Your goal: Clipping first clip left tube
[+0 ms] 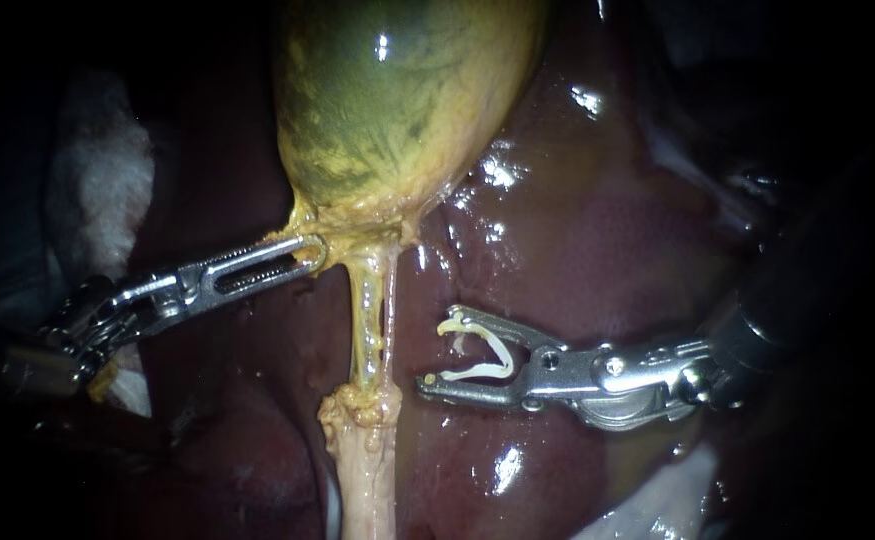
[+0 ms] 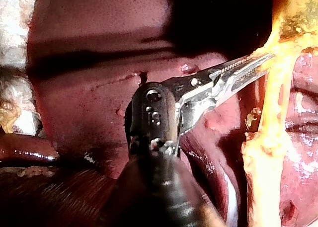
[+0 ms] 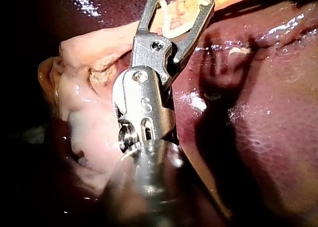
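Running straight down from the neck of the gallbladder [image 1: 397,90], the left tube [image 1: 365,310] shows as a pale yellow, glassy strand that ends in a lumpy knot of fat [image 1: 362,405]. A thinner tube [image 1: 393,315] hangs close along its right side. Just to the right of both, and apart from them, the right instrument [image 1: 438,346] points its tips at the tubes. Its jaws stand wide apart with a white clip [image 1: 477,372] seated between them, touching both. The left instrument [image 1: 313,250] comes in from the other side, jaws pinched on the yellow tissue at the gallbladder's neck, right above the tubes. Wet, dark red liver [image 1: 597,230] lies behind everything, and white gauze [image 1: 107,190] sits at the far left.
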Robot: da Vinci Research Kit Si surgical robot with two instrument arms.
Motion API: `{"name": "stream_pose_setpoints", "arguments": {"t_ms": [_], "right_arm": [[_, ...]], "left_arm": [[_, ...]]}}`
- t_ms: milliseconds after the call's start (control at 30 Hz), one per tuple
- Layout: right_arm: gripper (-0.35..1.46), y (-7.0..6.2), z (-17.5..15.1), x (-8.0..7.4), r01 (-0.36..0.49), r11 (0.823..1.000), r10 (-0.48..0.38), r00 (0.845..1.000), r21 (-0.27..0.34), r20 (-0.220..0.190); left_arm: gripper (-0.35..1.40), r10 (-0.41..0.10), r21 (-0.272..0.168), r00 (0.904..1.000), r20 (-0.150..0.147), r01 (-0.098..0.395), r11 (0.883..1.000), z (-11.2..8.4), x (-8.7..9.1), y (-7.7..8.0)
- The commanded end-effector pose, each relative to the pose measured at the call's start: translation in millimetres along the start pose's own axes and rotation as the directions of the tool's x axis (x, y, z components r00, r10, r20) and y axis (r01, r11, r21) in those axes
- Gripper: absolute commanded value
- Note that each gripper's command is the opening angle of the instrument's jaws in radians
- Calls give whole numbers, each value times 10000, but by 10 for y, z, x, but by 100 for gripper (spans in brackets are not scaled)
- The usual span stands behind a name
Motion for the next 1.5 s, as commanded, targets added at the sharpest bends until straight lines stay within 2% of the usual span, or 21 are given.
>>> {"name": "stream_pose_setpoints", "arguments": {"t_ms": [33,333,767,967,1333,1500], "right_arm": [[60,0,0,0,-2,10000,2,10000,-1,-3],[60,0,0,0,-1,10000,1,10000,-1,-3],[59,-11,18,7,-150,9999,150,9999,-83,-2],[59,-17,33,12,-767,9969,766,9971,-150,-25],[59,-31,60,23,-1573,9872,1572,9875,-266,-62],[59,-33,69,25,-1643,9859,1642,9864,-309,-71]], "left_arm": [[-35,-2,-2,10000,0,2,10000,0,0,0],[-35,-3,-12,10000,8,3,10000,-2,0,0],[-35,-143,-176,9998,155,146,9997,-31,15,17],[-35,-268,-137,9995,153,270,9995,-38,27,33],[-35,-497,-122,9986,180,499,9987,-43,43,75],[-35,-521,-122,9985,186,524,9986,-46,43,83]]}}
